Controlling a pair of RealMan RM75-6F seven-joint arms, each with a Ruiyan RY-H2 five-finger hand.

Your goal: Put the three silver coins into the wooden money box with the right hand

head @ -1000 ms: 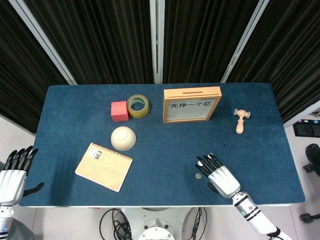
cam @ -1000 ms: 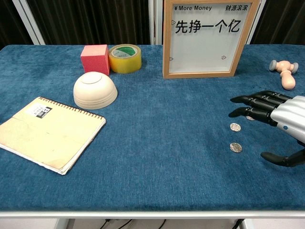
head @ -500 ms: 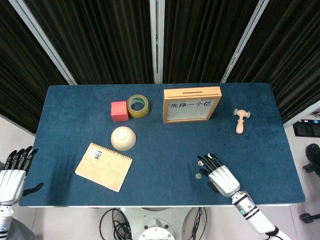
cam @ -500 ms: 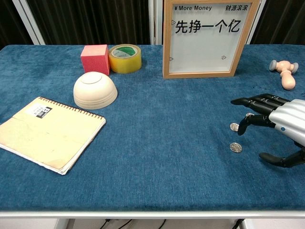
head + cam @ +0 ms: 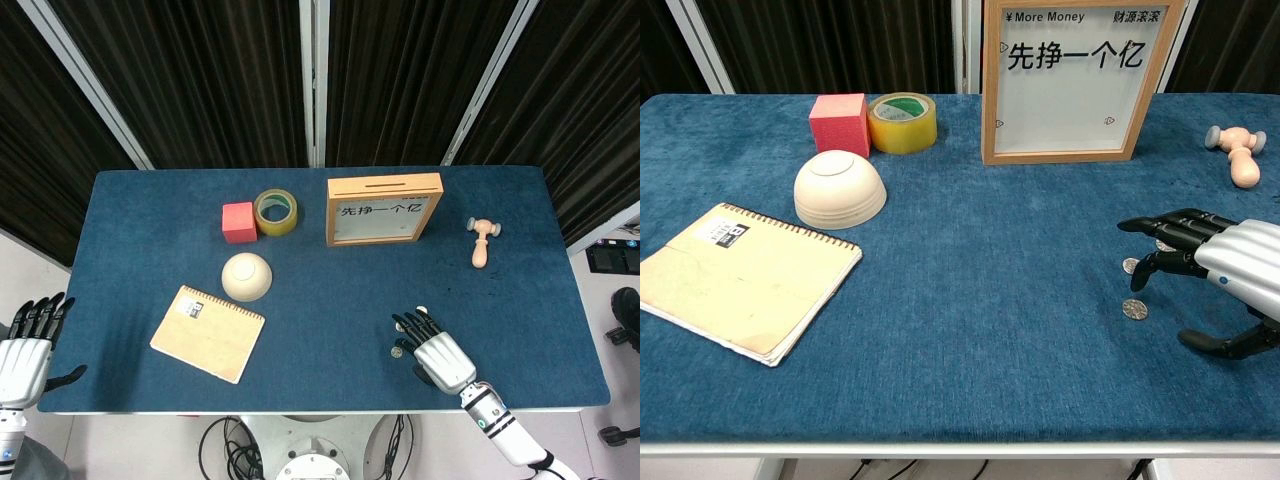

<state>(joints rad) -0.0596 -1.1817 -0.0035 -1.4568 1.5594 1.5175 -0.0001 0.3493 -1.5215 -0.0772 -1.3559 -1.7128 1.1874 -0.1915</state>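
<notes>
Right hand over the coins, money box well beyond

Head view: the right hand [image 5: 440, 357] hovers palm down at the near edge of the bench [image 5: 540, 260], fingers spread, holding nothing; a silver coin [image 5: 396, 351] lies just left of its fingertips. The wooden money box [image 5: 384, 209] stands well apart, farther back and slightly left. The left hand [image 5: 24, 352] hangs released off the bench, far from both. Chest view: two coins [image 5: 1134, 309] show under the fingertips, a third half hidden. The box reads "¥ More Money" and "先挣一个亿".
</notes>
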